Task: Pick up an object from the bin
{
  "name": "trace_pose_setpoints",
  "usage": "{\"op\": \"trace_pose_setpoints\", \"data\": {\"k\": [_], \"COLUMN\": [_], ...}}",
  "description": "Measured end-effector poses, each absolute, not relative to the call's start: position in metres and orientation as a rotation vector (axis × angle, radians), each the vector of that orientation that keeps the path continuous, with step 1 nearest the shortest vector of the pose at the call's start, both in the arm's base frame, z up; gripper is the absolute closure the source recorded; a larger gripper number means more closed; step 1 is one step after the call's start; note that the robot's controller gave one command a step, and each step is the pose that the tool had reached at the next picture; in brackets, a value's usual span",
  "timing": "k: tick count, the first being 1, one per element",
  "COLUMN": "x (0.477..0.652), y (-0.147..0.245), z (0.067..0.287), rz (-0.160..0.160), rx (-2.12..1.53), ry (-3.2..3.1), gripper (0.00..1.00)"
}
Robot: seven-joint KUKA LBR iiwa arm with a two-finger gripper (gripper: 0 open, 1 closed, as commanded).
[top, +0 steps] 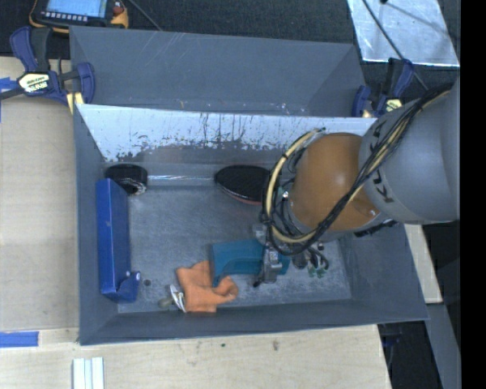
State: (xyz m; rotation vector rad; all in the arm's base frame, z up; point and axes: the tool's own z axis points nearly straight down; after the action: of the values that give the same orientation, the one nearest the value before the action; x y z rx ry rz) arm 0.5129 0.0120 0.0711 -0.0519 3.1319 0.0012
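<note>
My gripper is low in the front part of the bin, under the arm's orange cover. It sits at the right end of a teal rectangular block that lies flat on the bin floor. Whether it touches the block I cannot tell. An orange, crumpled soft thing lies just left of and in front of the block, touching its front left corner. A small metal piece rests at the orange thing's left edge.
A long blue bar-shaped thing lies along the left wall, with a black round object at its far end. A black oval thing with a red underside lies near the back wall. The arm covers the bin's right part.
</note>
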Motion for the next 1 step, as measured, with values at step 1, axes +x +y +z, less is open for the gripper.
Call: {"op": "trace_pose_setpoints", "data": {"k": [1], "x": [0.5129], "y": [0.0120], "z": [0.0711], "rz": [0.001], "rx": [-0.052], "ry": [3.132], "gripper": [1.00]}}
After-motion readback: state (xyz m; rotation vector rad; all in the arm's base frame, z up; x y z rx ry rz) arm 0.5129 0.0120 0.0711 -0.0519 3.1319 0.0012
